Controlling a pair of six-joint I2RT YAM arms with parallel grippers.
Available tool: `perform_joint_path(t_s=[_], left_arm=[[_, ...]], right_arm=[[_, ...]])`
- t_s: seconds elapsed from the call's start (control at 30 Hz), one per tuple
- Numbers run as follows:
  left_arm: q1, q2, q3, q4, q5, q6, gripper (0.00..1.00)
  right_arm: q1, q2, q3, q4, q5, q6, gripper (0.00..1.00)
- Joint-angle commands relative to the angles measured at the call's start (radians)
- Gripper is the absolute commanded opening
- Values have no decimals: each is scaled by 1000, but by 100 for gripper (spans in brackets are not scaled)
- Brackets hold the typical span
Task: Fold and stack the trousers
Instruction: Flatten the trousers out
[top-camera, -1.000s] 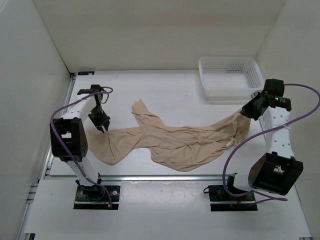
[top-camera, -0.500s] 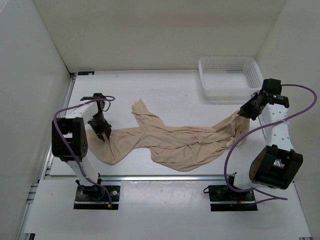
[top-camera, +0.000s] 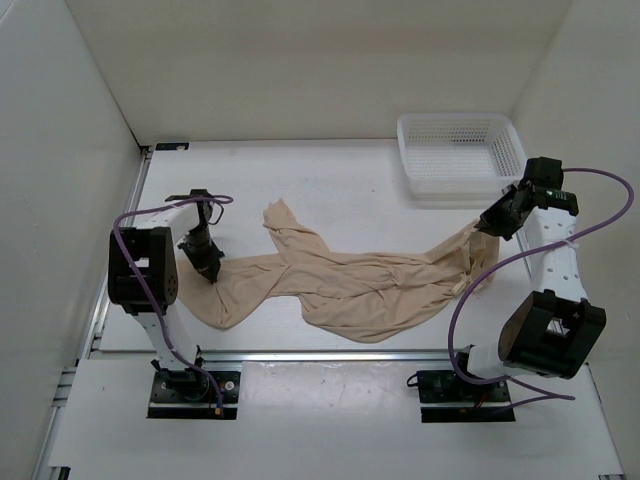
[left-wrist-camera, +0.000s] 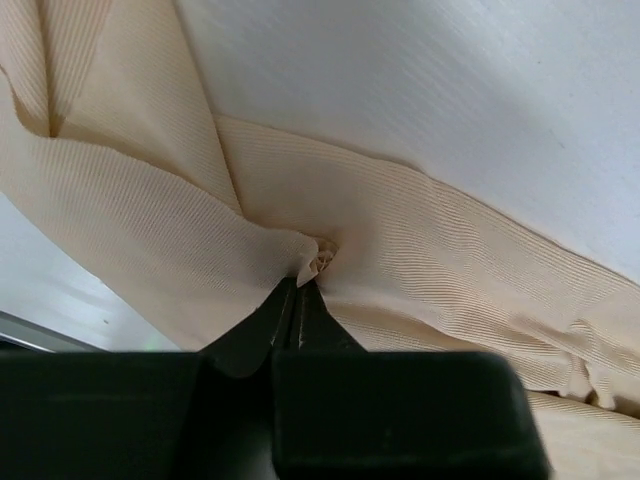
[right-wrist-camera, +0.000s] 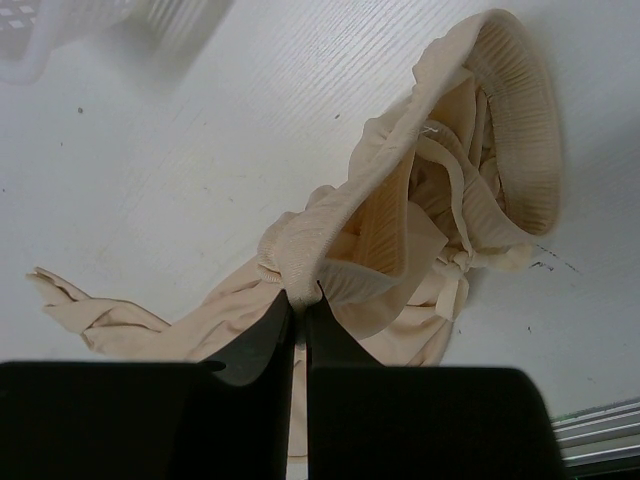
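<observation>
Trousers (top-camera: 350, 285) sprawl across mid worktop (top-camera: 340, 180), legs twd left, waist end lifted at right. L pincer (left-wrist-camera: 300, 292) pressed together on a small pucker of leg fabric. R pincer (right-wrist-camera: 298, 303) pinching bunched waistband. In both wrist views the black finger bases fill the bottom, hiding cloth beneath. Basket (top-camera: 460, 150) at far right; only a blurred corner in R wrist view.

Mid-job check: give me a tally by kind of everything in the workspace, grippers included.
trousers: 1
basket: 1
grippers: 2, the left gripper and the right gripper, each shut on the trousers
Total: 4
</observation>
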Motion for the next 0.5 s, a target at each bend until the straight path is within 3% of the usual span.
perform_joint_path(t_s=[0.0,0.27,0.47], left_arm=[[10,-39,19,-10,-21,8,10],[84,-307,37,-154,-86,29,10],[176,-384,30,-212,-139,2,10]], right_arm=[[-3,-24,30,23,-7,-12,0],[-3,-24,20,23,-16,-12,0],[-3,-35,11,32,-25,-12,0]])
